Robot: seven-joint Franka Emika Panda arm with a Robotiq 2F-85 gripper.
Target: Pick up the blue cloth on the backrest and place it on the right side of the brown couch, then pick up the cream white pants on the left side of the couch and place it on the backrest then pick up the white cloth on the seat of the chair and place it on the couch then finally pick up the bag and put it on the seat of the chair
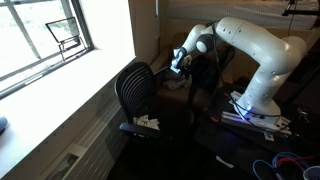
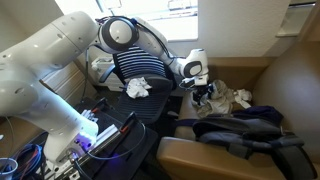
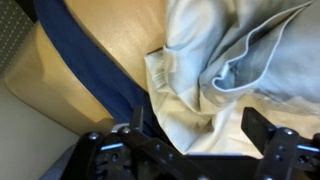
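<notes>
Gripper [image 3: 195, 125] hovers with jaws wide apart directly over the cream pants [image 3: 200, 60], bunched on the couch [image 3: 110, 30] seat, blue cloth [image 3: 90, 68] a diagonal strip against their edge; hemmed fold lies between the jaws, so a straight descent looks sufficient.

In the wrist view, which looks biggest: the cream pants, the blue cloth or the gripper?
1. Cream pants, filling the right half.
2. Gripper, nearest the camera.
3. Blue cloth.
</notes>
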